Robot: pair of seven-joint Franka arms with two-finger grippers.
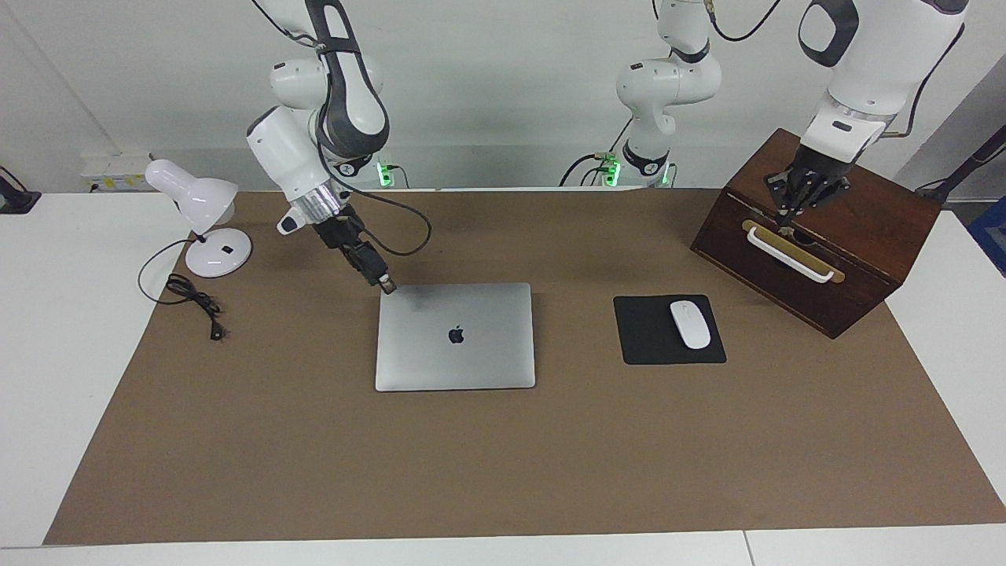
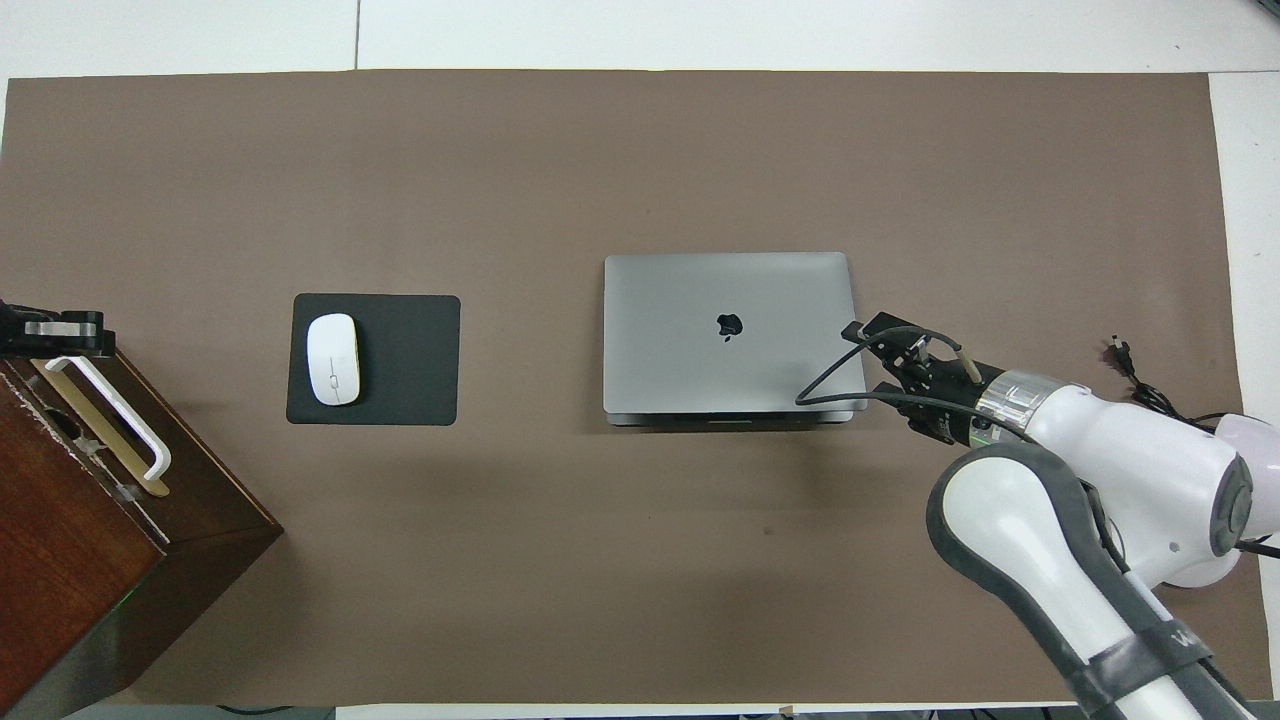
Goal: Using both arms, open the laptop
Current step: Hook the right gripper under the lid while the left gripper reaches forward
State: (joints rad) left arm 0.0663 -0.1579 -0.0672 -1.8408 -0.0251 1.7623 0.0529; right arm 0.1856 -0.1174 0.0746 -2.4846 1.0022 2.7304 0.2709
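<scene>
The silver-grey laptop [image 1: 456, 338] lies closed on the brown mat, apple logo up; it also shows in the overhead view [image 2: 728, 330]. My right gripper [image 1: 386, 284] is low at the laptop's corner nearest the robots, toward the right arm's end of the table. Its tip is at the lid's edge there [image 2: 858, 335]. I cannot tell whether it touches the lid. My left gripper [image 1: 788, 218] hangs over the wooden box, just above its white handle, away from the laptop [image 2: 50, 330].
A black mouse pad [image 1: 648, 346] with a white mouse [image 1: 689, 324] lies beside the laptop, toward the left arm's end. A dark wooden box [image 1: 864, 228] with a white handle [image 1: 788, 253] stands there too. A white desk lamp [image 1: 196, 212] and its cable [image 1: 192, 303] are at the right arm's end.
</scene>
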